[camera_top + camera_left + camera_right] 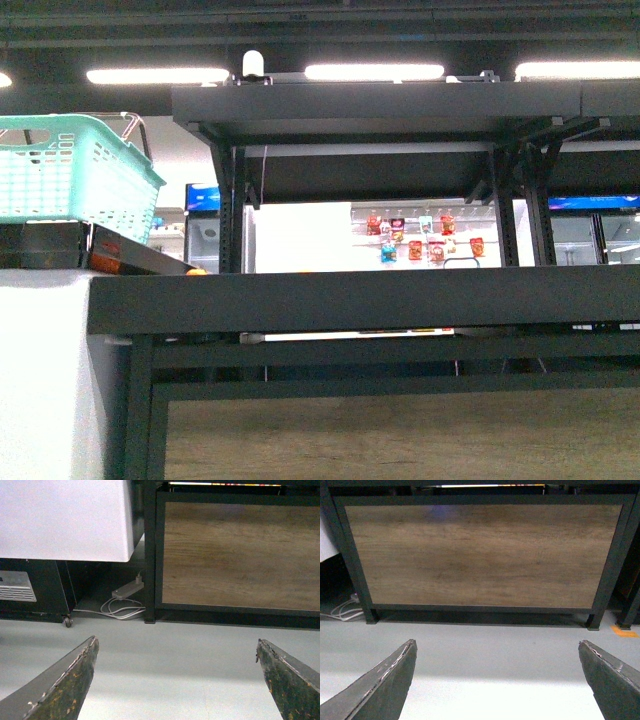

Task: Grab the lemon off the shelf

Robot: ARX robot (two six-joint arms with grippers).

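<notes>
Left pincer [176, 645] spread, empty | right pincer [497, 645] likewise; both low by shelf [400, 300] base, reach not begun | lemon unconfirmed (orange speck [197, 270] at tier's left end? front lip hides the rest)

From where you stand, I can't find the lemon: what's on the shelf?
No lemon shows. The shelf hides its tier top behind the front lip; only distant packets show beyond.
</notes>
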